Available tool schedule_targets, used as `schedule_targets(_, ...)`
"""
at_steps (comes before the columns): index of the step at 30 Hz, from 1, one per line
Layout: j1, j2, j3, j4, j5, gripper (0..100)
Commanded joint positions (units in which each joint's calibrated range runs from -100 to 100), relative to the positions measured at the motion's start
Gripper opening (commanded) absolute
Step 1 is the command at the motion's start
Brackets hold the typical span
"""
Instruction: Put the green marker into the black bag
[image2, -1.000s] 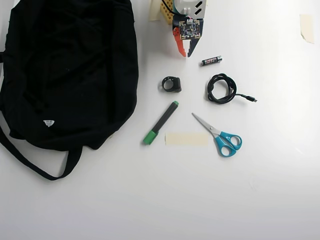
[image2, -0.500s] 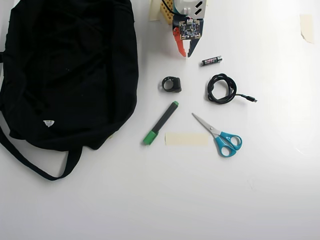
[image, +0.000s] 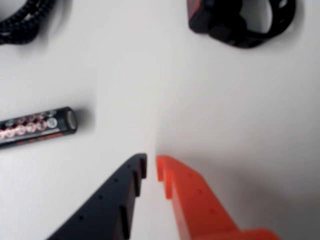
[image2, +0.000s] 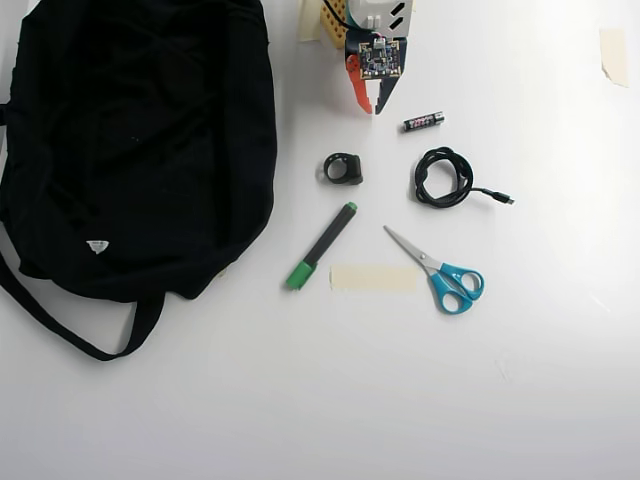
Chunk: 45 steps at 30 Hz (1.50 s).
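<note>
The green marker (image2: 321, 246) lies on the white table in the overhead view, slanted, its bright green cap at the lower left. It is out of the wrist view. The black bag (image2: 130, 140) fills the left of the overhead view, with a small white label and a long strap. My gripper (image2: 371, 107) is near the top centre, well above the marker and apart from it. In the wrist view the gripper (image: 151, 167) has a black finger and an orange finger almost together, holding nothing.
A small black battery (image2: 423, 122) (image: 37, 126) lies right of the gripper. A black ring-shaped clip (image2: 343, 168) (image: 240, 20), a coiled black cable (image2: 443, 178) (image: 22, 20), blue-handled scissors (image2: 440, 272) and a tape strip (image2: 373, 278) lie around the marker.
</note>
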Motion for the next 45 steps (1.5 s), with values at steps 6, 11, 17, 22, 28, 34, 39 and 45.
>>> schedule_targets(6,-0.4,-0.8,1.7,0.4,0.3,2)
schedule_targets(11,0.1,-0.8,1.7,0.4,0.3,2)
schedule_targets(17,0.2,-0.8,1.7,0.4,0.2,2)
schedule_targets(22,0.4,-0.8,1.7,0.4,-0.2,2)
schedule_targets(28,0.2,-0.8,1.3,-0.5,-0.3,3)
schedule_targets(34,-0.4,-0.6,0.8,-6.6,-0.3,3)
schedule_targets(39,-0.5,-0.6,0.8,-14.0,-0.3,3)
schedule_targets(45,-2.0,1.1,0.3,-26.3,-0.3,3)
